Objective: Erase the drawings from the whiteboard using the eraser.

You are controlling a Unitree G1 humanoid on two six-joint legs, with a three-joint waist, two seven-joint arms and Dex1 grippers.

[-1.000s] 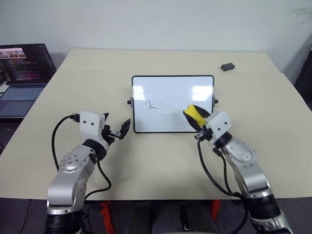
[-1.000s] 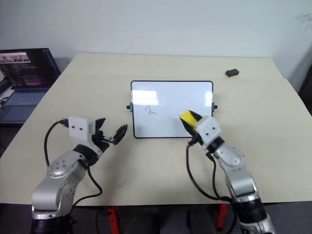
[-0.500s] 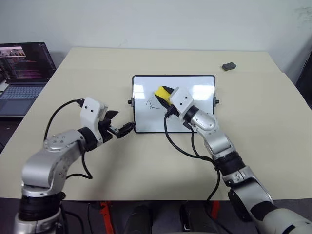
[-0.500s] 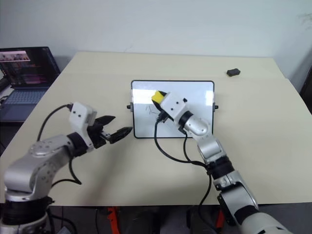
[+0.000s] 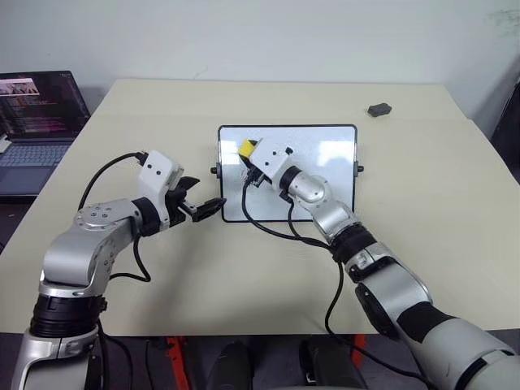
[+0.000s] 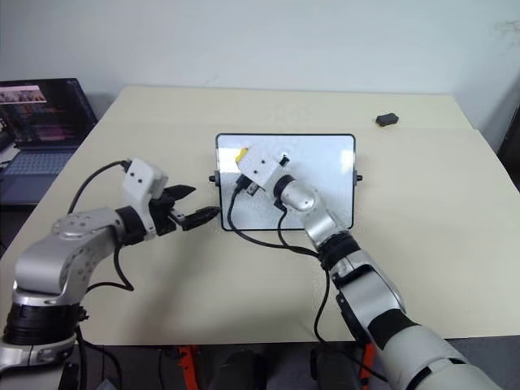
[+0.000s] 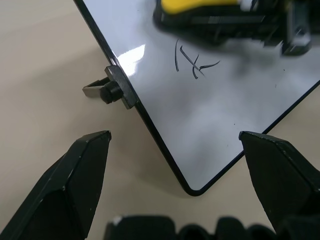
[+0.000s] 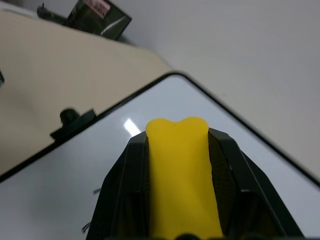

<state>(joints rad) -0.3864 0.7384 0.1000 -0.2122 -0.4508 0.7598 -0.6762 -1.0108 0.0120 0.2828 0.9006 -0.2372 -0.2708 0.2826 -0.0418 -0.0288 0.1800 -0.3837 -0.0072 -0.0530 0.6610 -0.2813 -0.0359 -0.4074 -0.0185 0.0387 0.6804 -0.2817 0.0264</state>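
Note:
The whiteboard (image 5: 325,175) lies flat in the middle of the table. My right gripper (image 5: 249,153) is shut on the yellow eraser (image 5: 245,148) over the board's far left part. Whether the eraser touches the surface I cannot tell. In the left wrist view a thin dark drawing (image 7: 192,62) sits on the board just beside the eraser (image 7: 200,6). My left gripper (image 5: 207,205) is open and empty at the board's near left corner, one finger (image 7: 82,170) off the board's left side by its knob (image 7: 110,91), the other past the corner.
A laptop (image 5: 41,122) stands open at the far left, beside the table. A small dark grey lump (image 5: 379,109) lies at the table's far right. Cables loop from both wrists over the tabletop (image 5: 455,211).
My right gripper has carried the eraser from the board's near right corner across to its far left part. My left gripper has swung round toward the board's near left corner.

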